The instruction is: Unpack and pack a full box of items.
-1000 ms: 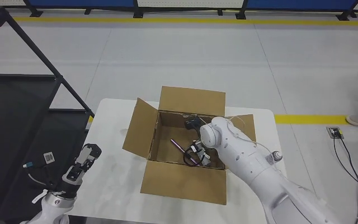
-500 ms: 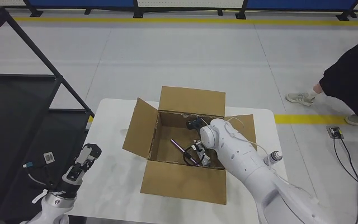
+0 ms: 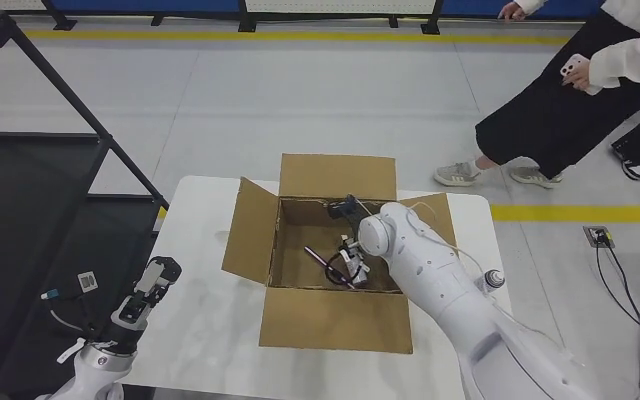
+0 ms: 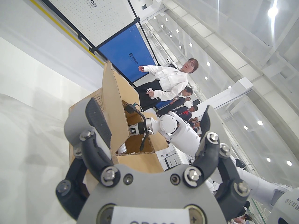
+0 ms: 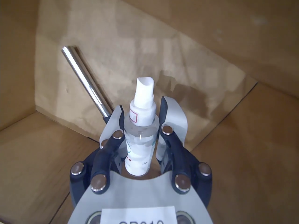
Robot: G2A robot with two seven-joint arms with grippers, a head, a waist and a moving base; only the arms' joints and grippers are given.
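Now, the spray bottle [image 5: 141,127] is inside the cardboard box [image 5: 163,12], its white nozzle pointing toward a box wall. The jaws of the right gripper [image 5: 141,106] are clenched around its clear body. A shiny metal rod [image 5: 84,80] rests in the box just beside the bottle. Well apart from the box, by the bench [image 3: 210,300] edge, the left gripper [image 4: 149,110] hangs with jaws released.

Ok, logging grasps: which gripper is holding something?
The right gripper, shut on the spray bottle inside the box; the left gripper is open and empty.
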